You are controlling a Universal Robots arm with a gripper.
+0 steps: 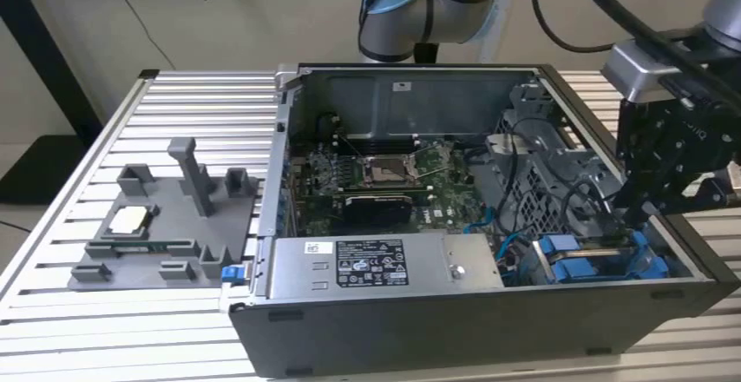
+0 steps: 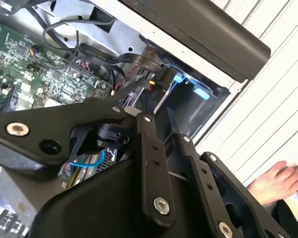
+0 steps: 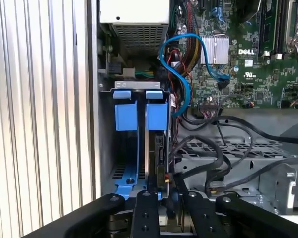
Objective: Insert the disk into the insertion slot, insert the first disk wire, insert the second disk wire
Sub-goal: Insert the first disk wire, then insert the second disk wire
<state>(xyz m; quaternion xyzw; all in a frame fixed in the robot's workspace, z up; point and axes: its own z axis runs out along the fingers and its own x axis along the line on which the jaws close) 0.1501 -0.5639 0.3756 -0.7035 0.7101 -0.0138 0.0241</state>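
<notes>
The disk (image 3: 156,116) sits just ahead of the end effector (image 3: 165,192), whose grip I cannot tell; pushing off-line risks jamming against it or snagging the black cables (image 3: 203,148) alongside.

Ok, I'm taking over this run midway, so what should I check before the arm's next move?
1. Disk in the insertion slot: ok.
2. Disk fully home: cannot tell.
3. Gripper over the disk's end: ok.
4. Black cables clear of the gripper: not ok, they loop right beside it.
5. Blue wire plugged into the disk: cannot tell.
6. Hand away from the case: ok, it is over the table beside it.
</notes>
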